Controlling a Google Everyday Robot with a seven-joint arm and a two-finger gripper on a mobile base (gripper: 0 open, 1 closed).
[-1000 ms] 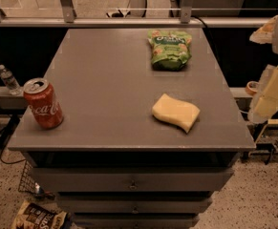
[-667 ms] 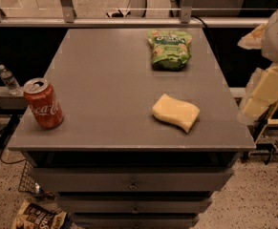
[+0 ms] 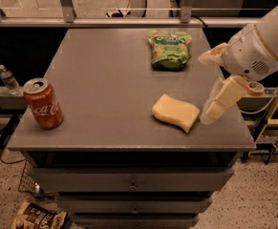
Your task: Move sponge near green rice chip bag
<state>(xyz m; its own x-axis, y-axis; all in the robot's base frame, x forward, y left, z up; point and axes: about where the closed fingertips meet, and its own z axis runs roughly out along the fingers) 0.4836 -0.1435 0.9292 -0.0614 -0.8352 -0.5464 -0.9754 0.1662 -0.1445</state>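
Sponge (image 3: 176,112) lies right of centre near the front edge of the grey table (image 3: 105,80). Green rice chip bag (image 3: 169,49) rests near the back edge, with bare tabletop between them. Gripper (image 3: 204,88) hovers just right of the sponge, fingers spread, holding nothing. Coca-Cola can (image 3: 43,103) stands upright at the front-left edge.

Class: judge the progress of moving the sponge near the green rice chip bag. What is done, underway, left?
Done: nothing; the pale yellow foam sponge lies front-right on the grey table, apart from the crinkly green chip bag at the back. Underway: the gripper hangs open right of the sponge. Left: grasp, carry, set down.
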